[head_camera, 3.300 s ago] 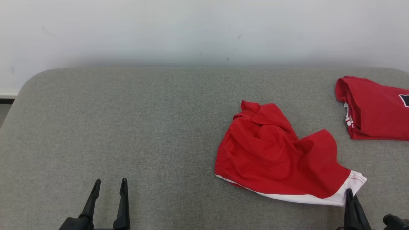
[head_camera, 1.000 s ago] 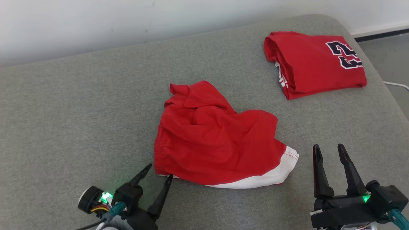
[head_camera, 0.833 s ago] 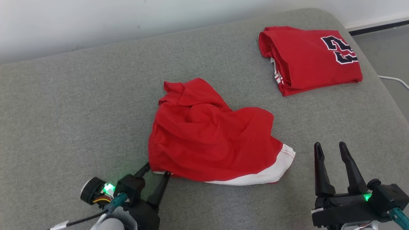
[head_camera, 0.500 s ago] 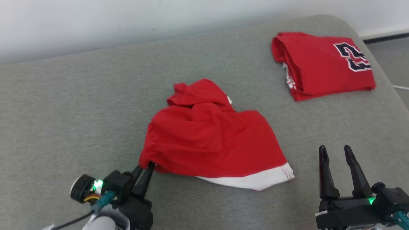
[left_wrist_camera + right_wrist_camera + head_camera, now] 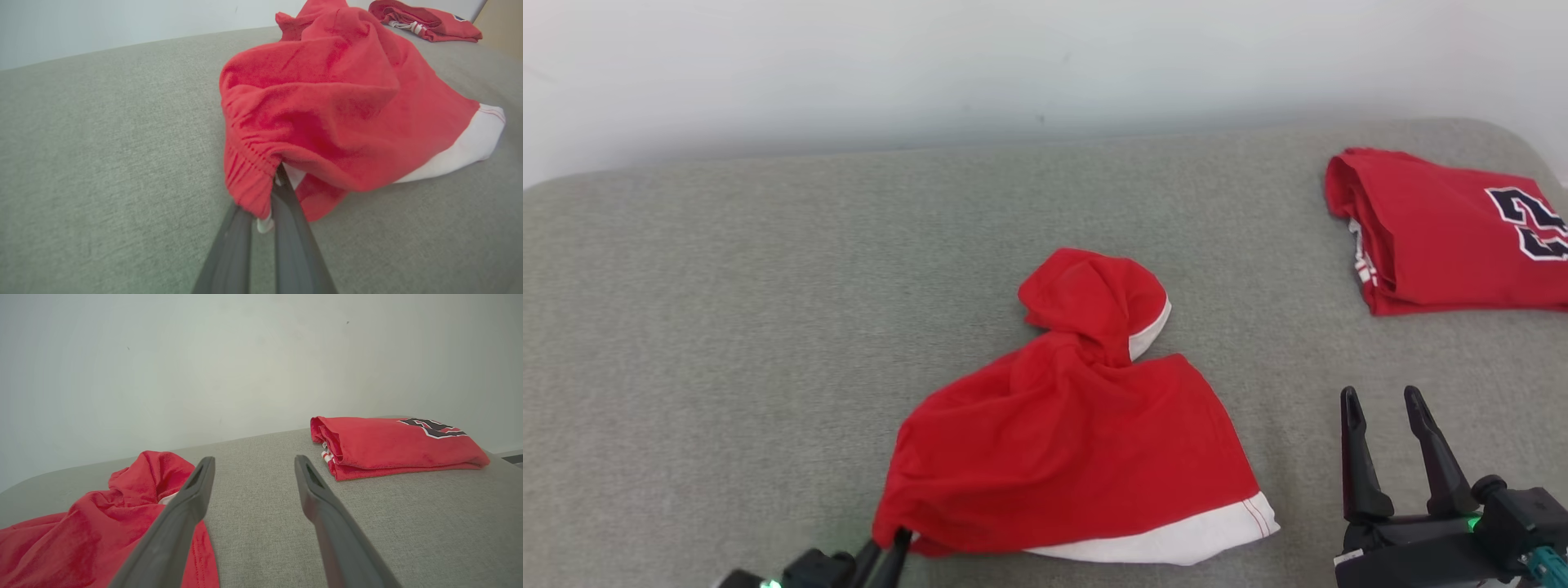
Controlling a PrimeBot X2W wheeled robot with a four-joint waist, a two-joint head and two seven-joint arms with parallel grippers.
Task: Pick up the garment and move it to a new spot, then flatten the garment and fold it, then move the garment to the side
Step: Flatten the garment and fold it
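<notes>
The garment (image 5: 1062, 441) is a pair of red shorts with a white hem, lying crumpled in the middle of the grey cushioned surface (image 5: 727, 327). My left gripper (image 5: 894, 543) is shut on its gathered waistband corner at the lower left. In the left wrist view the garment (image 5: 327, 102) drapes over the left gripper (image 5: 265, 204), its two fingers pinching the elastic edge. My right gripper (image 5: 1380, 400) stands open to the right of the garment, nothing between its fingers. The right gripper (image 5: 249, 473) also stands open in the right wrist view, apart from the garment (image 5: 102, 522).
A folded red jersey (image 5: 1445, 233) with dark numerals lies at the far right of the surface; the jersey (image 5: 392, 445) is ahead of the right gripper in the right wrist view. A pale wall (image 5: 1013, 65) runs behind. Bare grey surface stretches to the left.
My left gripper closed on the garment's waistband corner and has dragged it down and to the left, stretching the cloth out. The head camera has shifted. The right gripper has opened.
</notes>
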